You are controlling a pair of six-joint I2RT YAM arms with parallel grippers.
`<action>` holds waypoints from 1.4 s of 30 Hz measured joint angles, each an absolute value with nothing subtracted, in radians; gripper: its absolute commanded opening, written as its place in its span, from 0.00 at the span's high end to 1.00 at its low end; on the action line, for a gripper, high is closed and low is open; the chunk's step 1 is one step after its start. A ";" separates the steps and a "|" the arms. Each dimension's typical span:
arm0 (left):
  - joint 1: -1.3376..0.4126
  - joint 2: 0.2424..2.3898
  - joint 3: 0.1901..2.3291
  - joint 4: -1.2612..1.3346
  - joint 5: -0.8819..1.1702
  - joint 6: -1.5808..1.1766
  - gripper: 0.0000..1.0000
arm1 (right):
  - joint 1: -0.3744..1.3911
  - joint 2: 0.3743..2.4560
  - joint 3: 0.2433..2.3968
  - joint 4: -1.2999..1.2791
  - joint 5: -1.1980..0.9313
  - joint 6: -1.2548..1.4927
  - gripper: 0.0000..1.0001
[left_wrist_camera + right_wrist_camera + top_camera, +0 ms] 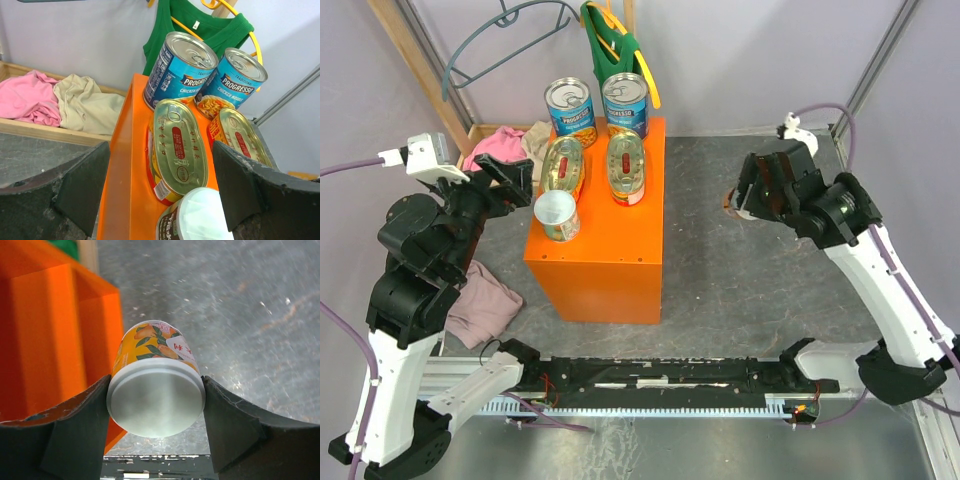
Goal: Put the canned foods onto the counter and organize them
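From above, the orange counter (610, 270) carries five tins. The two tall blue cans (570, 108) (625, 100) stand side by side at its far edge. The two oval tins (563, 165) (627, 167) lie just in front of them. One white-lidded can (557, 214) is at the left edge, nearer the front. The left tool (515, 180) hovers just left of that can. The right tool (740, 200) hangs over the grey floor (740, 290), well right of the counter. A wooden tray (478, 130) of clothes sits behind the left tool, a green top (605, 45) hangs behind the tall cans, and a pink cloth (480, 300) lies by the counter's left side.

The left wrist view shows its fingers (75, 185) spread wide. The white lid sits low between them, and the oval tins and blue cans lie beyond.

The right wrist view shows both fingers (65, 435) pressed against the sides of the second white-lidded can (156, 405). It has a fruit-printed label and is off the floor. The counter's orange wall stands close on the left, between this can and the top.
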State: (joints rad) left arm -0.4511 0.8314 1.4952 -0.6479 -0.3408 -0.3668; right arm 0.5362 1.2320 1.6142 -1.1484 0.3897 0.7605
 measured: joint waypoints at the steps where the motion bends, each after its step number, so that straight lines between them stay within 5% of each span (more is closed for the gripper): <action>1: -0.451 0.831 1.495 -0.648 -0.337 -0.367 0.11 | 0.567 1.246 1.654 -1.154 0.396 0.750 0.99; 17: -0.451 0.851 1.495 -0.656 -0.309 -0.380 0.11 | 1.129 1.676 2.573 -1.480 0.627 0.562 0.99; 42: -0.451 0.869 1.495 -0.657 -0.293 -0.406 0.12 | 1.335 1.819 2.693 -1.573 0.594 0.462 0.98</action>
State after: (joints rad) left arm -0.4515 0.8692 1.4952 -0.6567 -0.2928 -0.4065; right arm 1.3354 1.8194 2.6926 -1.5726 0.5941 0.4622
